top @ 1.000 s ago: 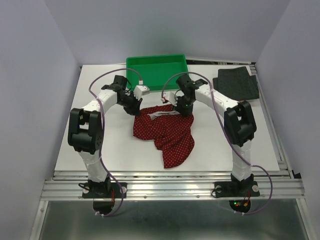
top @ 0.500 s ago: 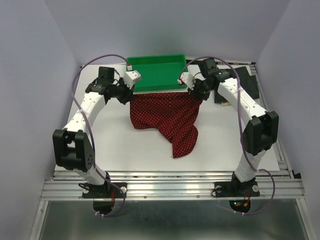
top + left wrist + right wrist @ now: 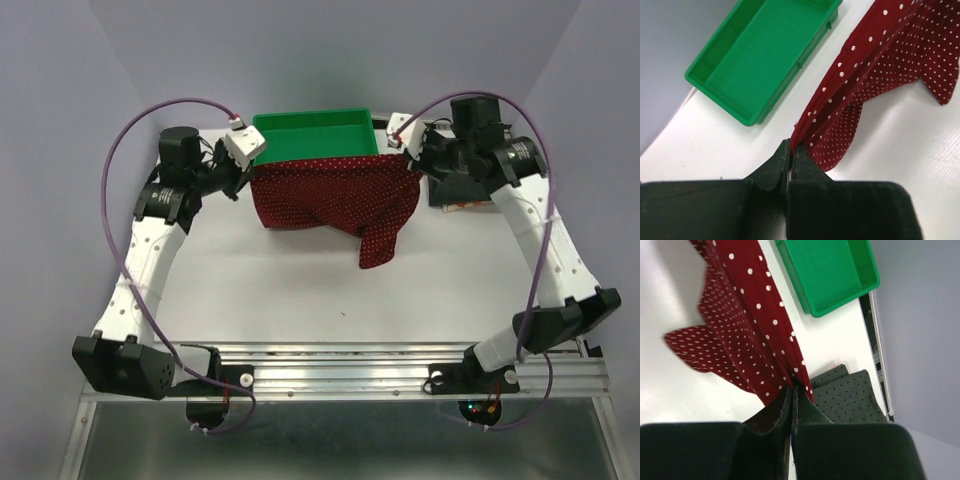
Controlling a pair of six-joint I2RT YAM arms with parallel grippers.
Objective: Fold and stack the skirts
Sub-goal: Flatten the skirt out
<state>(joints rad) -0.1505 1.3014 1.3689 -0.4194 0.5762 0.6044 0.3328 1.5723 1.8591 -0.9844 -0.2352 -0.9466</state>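
Red dotted skirt (image 3: 330, 195) is up off the table (image 3: 300, 290), where a second ago it lay bunched under the arms. It now hangs stretched between the two grippers. Left gripper (image 3: 247, 168) is pinched tight on one top corner and right gripper (image 3: 413, 165) on the other, with no gap showing at either. Both arms have risen and spread. A loose flap sags lower toward the right gripper's side. Green tray (image 3: 300, 118) sits just behind both. Grey skirt (image 3: 850, 395) lies beneath the right gripper. Likely opened out for laying flat, fold not yet begun.
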